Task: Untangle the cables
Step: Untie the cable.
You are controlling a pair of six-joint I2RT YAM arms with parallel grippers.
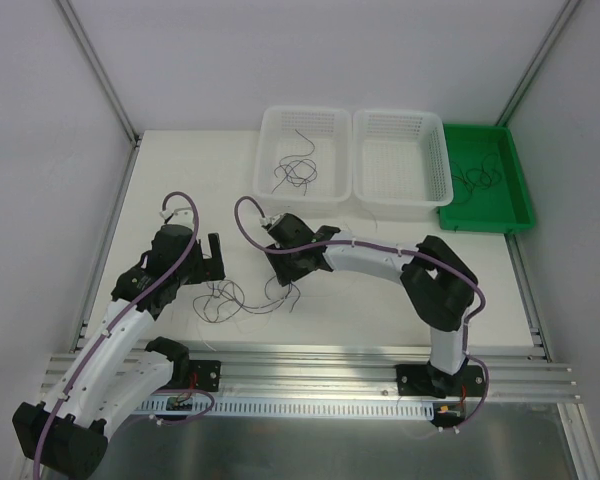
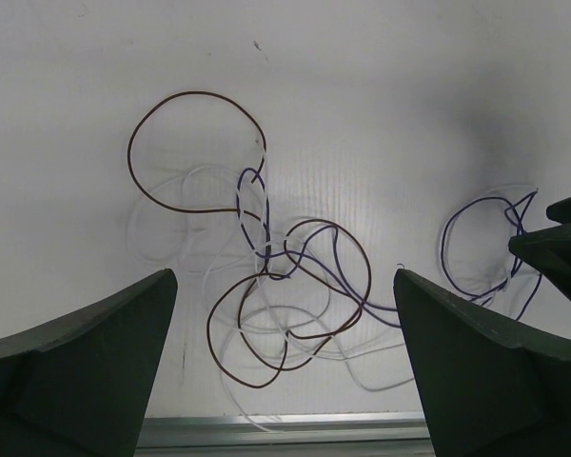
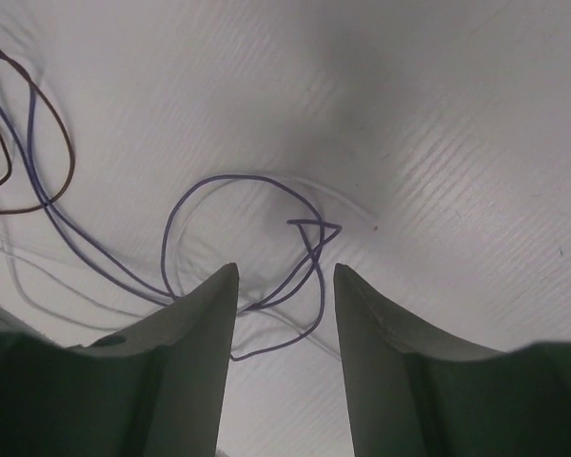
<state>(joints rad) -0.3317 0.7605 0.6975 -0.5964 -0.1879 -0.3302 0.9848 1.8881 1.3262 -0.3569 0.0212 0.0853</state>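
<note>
1. White table carries the cables, a loose tangle lying near the front edge, left of centre, between the two grippers.
2. From the left wrist, the tangle shows a brown wire with one big loop on the far side and another on the near side, a purple wire weaving through the middle and running off right into a loop of its own, and a pale white wire curling underneath.
3. Left gripper hangs well above the left part of the tangle with its fingers spread wide, and it holds nothing. The knot of brown and purple lies between them in its own camera.
4. Right gripper is low over the right end of the tangle. Its jaws stand partway apart with a clear gap, and the purple loop passes through that gap without being pinched.
5. At the far side stand two white mesh baskets side by side. The left basket holds a few dark strands. The right basket touches a green tray at the far right.
6. More thin strands lie in the green tray.
</note>
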